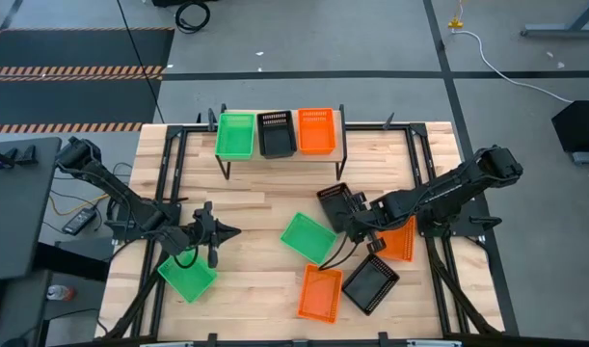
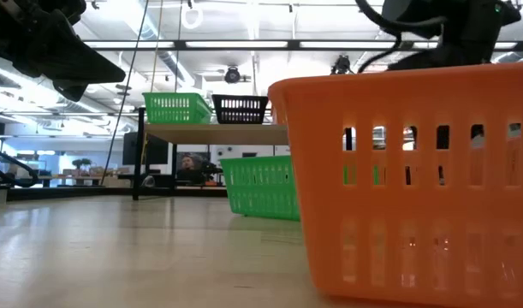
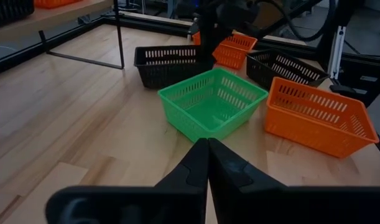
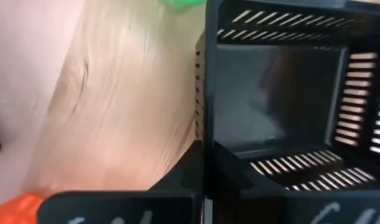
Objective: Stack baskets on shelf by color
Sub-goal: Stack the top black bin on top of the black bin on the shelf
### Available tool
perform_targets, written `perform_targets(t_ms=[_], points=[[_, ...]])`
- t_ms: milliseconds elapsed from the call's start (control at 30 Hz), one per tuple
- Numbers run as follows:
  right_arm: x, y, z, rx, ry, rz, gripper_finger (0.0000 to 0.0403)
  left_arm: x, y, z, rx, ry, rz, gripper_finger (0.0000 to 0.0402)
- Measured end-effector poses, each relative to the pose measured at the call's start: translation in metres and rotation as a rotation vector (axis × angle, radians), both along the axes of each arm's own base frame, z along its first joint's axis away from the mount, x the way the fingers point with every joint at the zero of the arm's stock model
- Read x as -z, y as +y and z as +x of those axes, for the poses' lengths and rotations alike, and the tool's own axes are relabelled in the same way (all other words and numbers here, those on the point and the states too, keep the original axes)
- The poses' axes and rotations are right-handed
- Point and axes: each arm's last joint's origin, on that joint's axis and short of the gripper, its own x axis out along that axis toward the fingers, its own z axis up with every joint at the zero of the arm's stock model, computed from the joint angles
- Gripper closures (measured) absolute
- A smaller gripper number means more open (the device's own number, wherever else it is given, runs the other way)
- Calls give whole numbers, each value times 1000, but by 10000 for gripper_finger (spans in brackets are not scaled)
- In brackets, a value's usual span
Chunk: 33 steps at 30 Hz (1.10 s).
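The shelf (image 1: 280,154) stands at the table's far edge and carries a green basket (image 1: 235,135), a black one (image 1: 276,134) and an orange one (image 1: 316,131), side by side. On the table lie two green baskets (image 1: 307,238) (image 1: 186,278), two orange ones (image 1: 320,292) (image 1: 400,238) and two black ones (image 1: 370,284) (image 1: 338,203). My right gripper (image 1: 357,225) is at the black basket (image 4: 277,99) right of the table's middle, shut on its wall. My left gripper (image 3: 207,163) hovers shut over bare wood at the left, just beyond the near-left green basket. My right gripper has the black basket by its near side wall (image 4: 204,134), one finger (image 4: 183,171) outside the wall and the other inside, coming slanting down from the table's right. Whether the basket's base is off the wood, I cannot tell.
The near orange basket (image 2: 398,180) fills the right of the low view, with a green basket (image 2: 261,184) and the shelf (image 2: 214,133) behind it. Bare wood lies between the shelf and the baskets and across the table's left half. Black frame rails run along both sides.
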Motion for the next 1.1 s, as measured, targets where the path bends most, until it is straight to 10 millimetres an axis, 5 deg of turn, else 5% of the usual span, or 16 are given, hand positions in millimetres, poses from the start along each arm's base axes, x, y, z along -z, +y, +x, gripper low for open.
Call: perform_targets(t_ms=[233,600,833,1100], points=[[-34,12,12,-19,-36,-1,389,0,0,0,-2,0,-4,383],[-133,25,45,-139,-344,-99,389,0,2,0,-59,-15,21,382],[-176,-13,66,-91,-548,-212,389,-1,2,0,-79,-23,16,381],[-198,-75,82,-41,-755,-213,388,-1,2,0,-86,-27,9,388]])
